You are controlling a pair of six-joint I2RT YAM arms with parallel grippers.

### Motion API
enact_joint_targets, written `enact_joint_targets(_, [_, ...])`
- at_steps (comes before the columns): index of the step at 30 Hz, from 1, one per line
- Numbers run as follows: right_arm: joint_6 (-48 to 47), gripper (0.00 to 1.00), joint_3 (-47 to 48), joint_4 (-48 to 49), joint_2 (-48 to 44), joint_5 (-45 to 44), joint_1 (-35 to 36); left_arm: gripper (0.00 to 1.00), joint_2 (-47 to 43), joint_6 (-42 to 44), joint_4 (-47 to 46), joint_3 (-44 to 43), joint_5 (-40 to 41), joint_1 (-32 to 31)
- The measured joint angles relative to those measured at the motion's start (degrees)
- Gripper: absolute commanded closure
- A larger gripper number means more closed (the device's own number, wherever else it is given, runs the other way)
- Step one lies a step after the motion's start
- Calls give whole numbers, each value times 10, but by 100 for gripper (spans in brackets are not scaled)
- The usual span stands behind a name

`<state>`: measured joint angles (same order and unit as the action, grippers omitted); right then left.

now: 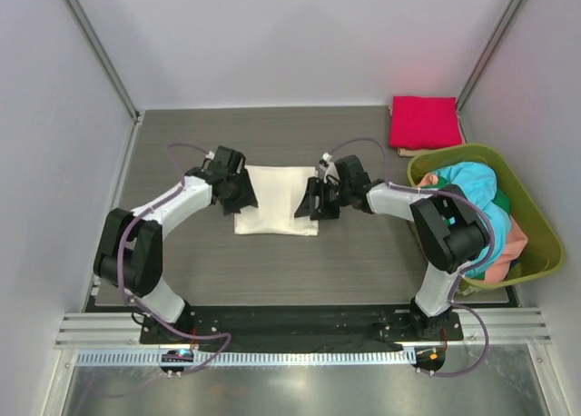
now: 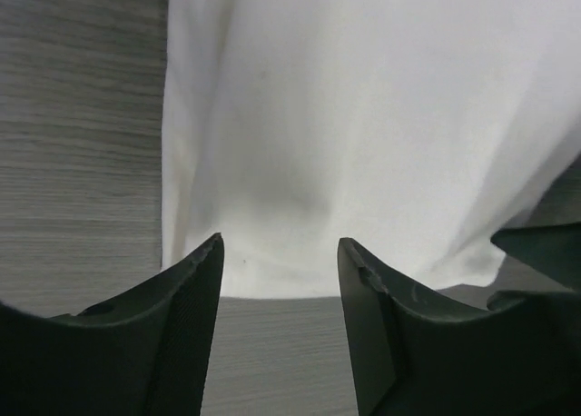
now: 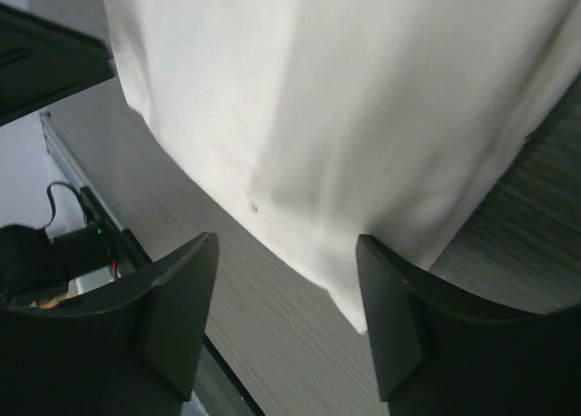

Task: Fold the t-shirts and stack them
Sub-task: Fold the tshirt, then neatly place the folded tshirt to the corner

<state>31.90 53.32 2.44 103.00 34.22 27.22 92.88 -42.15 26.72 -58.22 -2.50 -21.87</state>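
Since the cream-white shirt (image 1: 277,200) is lying flat on the table (image 1: 363,262) as a smallish rectangle, I'd guess the step in hand is the next fold, and both grippers look set up for it. The left gripper (image 1: 245,196) sits at one side edge of the cloth and the right gripper (image 1: 314,201) at the opposite edge, with the shirt spread between them. Both have their jaws apart and nothing in them. In each wrist view the cloth edge lies just ahead of the fingertips, not between them.

My take: go in low so one finger slips under the edge, pinch every layer, then lift both sides evenly — otherwise it'll probably skew.

Well beyond the right gripper, a folded magenta-red shirt (image 1: 425,122) looks like the stack to land on. The basket (image 1: 537,223) of unfolded shirts is out past that arm's elbow.
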Motion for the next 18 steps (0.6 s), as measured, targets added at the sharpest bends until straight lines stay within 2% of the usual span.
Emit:
enact_joint_targets(3, [-27,18,55,-70,-17,-41,-5,42,-26,16,57,-70,30,-15])
enact_joint_targets(9, [-62,13,167,-133,-24,-95,-43,31,-184,62,155,-150,58,-31])
enact_joint_targets(14, [-76,13,234,-151,28,-116,-83,28,-291,119,209,-134,136,-31])
enact_joint_targets(18, [-88,13,282,-162,102,-123,-96,28,-327,145,218,-55,189,-31])
